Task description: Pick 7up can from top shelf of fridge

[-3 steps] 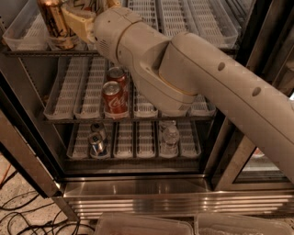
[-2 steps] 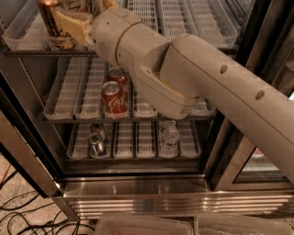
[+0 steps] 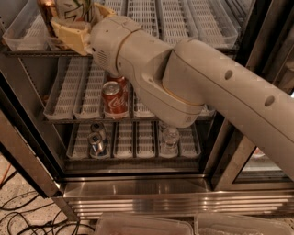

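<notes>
The 7up can [image 3: 74, 9], whitish with green lettering, is at the front left of the top shelf [image 3: 151, 18] of the fridge [image 3: 138, 193]. My gripper [image 3: 85, 23] reaches in from the right and is shut on the 7up can. One yellowish finger [image 3: 69, 34] crosses the can's lower front and the other finger [image 3: 106, 10] lies on its right side. A gold-bronze can [image 3: 46, 11] stands just left of it. The can's bottom is hidden by the finger.
My thick arm [image 3: 193, 87] crosses the fridge opening from the right. Red cola cans [image 3: 114, 98] sit on the middle shelf. Silver cans [image 3: 97, 140] and a clear bottle [image 3: 170, 137] sit on the lowest tier. The fridge frame [image 3: 27, 160] is at the left, with cables [image 3: 23, 215] on the floor.
The gripper has shifted a little out toward the camera with the 7up can, which now shows apart from the gold-bronze can. The lower shelves are unchanged.
</notes>
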